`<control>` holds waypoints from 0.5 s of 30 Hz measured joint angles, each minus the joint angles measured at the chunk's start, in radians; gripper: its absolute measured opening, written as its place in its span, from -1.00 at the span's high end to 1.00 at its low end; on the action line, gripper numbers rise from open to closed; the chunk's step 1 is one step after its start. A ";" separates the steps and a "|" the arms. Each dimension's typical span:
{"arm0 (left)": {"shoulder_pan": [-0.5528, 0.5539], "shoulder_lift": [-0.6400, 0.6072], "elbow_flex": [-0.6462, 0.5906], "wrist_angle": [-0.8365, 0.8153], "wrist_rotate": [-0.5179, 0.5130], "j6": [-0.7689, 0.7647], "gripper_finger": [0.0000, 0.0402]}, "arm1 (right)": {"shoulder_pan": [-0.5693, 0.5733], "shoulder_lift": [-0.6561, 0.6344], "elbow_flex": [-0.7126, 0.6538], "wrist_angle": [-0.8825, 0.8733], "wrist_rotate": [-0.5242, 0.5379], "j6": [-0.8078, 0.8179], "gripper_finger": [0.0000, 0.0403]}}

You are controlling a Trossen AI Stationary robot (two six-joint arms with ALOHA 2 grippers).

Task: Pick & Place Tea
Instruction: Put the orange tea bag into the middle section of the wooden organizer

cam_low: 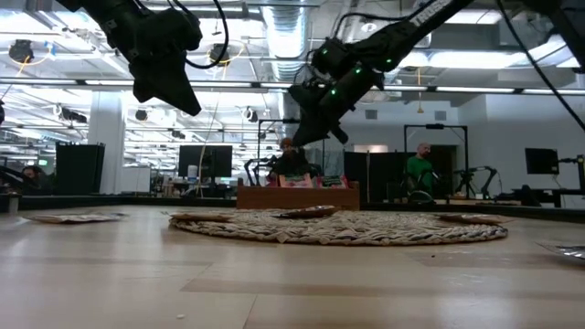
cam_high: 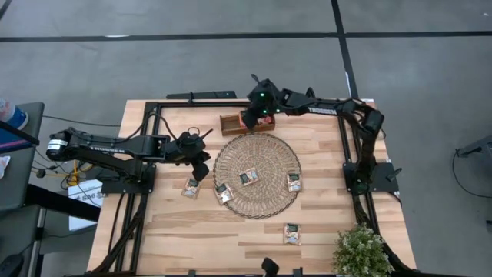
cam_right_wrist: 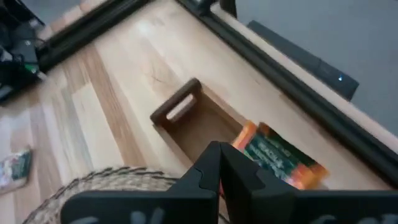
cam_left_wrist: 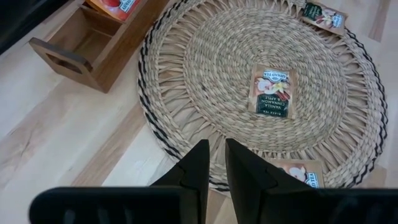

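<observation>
Wooden table (cam_high: 323, 223) carries round woven mat (cam_high: 257, 175), tray (cam_high: 231, 123) behind it. Right gripper (cam_high: 247, 120) over tray, fingers pressed together, empty. Left gripper (cam_high: 201, 169) beside mat, narrow gap. Tea sachets: one mid-mat (cam_high: 248, 177), orange one in tray (cam_right_wrist: 280, 158).

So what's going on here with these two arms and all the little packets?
Two robot arms are sorting tea sachets into a wooden tray at the table's far side. The right gripper hangs over the tray, fingers shut, with an orange sachet lying in the tray just beyond them. The left gripper hovers beside the round woven mat, holding nothing. More sachets wait: three on the mat, such as the middle one, and two on the bare table, one of them near the plant.
</observation>
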State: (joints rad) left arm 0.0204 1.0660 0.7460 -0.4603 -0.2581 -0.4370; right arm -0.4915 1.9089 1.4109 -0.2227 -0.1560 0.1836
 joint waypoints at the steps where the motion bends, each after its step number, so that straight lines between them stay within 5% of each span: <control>1: 0.000 0.000 0.000 0.000 0.000 0.000 0.78 | 0.001 0.015 0.023 -0.057 -0.002 0.000 0.99; 15: 0.000 0.000 0.000 -0.025 0.041 0.000 0.78 | 0.005 0.222 0.413 -0.461 0.045 -0.110 1.00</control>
State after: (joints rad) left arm 0.0204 1.0660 0.7460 -0.4856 -0.2176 -0.4370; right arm -0.4866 2.1310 1.8236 -0.6835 -0.1114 0.0732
